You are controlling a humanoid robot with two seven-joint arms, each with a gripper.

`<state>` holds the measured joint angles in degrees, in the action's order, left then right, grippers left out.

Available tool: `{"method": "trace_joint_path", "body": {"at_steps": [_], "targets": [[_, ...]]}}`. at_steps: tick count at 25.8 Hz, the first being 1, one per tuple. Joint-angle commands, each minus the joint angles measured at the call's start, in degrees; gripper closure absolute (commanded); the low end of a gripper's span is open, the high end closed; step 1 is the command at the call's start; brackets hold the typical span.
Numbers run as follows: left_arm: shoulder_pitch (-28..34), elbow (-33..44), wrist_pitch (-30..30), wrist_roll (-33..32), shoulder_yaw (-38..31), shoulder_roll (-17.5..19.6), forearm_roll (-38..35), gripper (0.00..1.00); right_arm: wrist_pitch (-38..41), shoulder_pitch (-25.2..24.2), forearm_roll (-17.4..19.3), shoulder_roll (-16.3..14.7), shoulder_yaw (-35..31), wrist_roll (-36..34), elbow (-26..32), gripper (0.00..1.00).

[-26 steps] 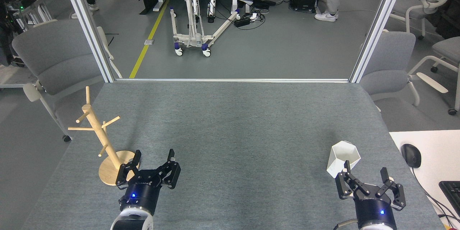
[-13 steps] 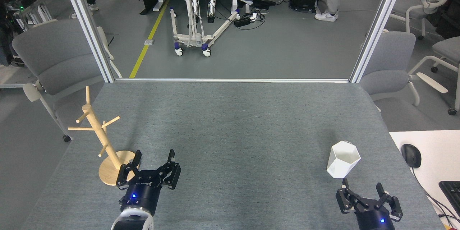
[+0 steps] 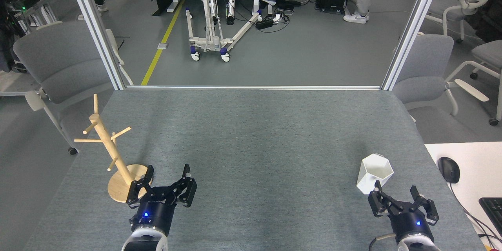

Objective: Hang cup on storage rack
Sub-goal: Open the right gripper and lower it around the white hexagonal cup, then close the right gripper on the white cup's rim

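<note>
While cup [image 3: 374,173] nears right table edge [image 3: 427,157], centre open.

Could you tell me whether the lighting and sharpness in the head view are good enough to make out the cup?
In the head view the light is even and soft, without glare; the white cup stands sharp against the grey table, casting only a faint shadow; the wooden rack is equally crisp.

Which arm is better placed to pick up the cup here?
The right. The right gripper sits open just in front of the cup, which stands at the table's right side. The left gripper, also open, is far across the table beside the rack.
</note>
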<state>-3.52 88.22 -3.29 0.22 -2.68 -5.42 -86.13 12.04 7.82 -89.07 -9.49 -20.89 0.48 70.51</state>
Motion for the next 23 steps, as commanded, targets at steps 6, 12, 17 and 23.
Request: {"method": "trace_joint_path", "body": {"at_steps": [6, 12, 17, 23], "targets": [[-0.5, -0.3, 0.1, 0.0, -0.1, 0.1, 0.0, 0.01, 0.0, 2.5, -0.3, -0.1, 0.4, 0.2, -2.8, 0.0], [-0.5, -0.3, 0.1, 0.0, -0.3, 0.1, 0.0, 0.01, 0.0, 3.2, -0.6, -0.1, 0.7, 0.2, -3.6, 0.0], [-0.5, -0.4, 0.1, 0.0, -0.4, 0.1, 0.0, 0.01, 0.0, 3.8, -0.6, -0.1, 1.0, 0.2, -4.2, 0.0], [-0.5, -0.9, 0.1, 0.0, -0.6, 0.1, 0.0, 0.01, 0.0, 3.9, -0.6, 0.0, 2.0, 0.2, -4.2, 0.0]]}}
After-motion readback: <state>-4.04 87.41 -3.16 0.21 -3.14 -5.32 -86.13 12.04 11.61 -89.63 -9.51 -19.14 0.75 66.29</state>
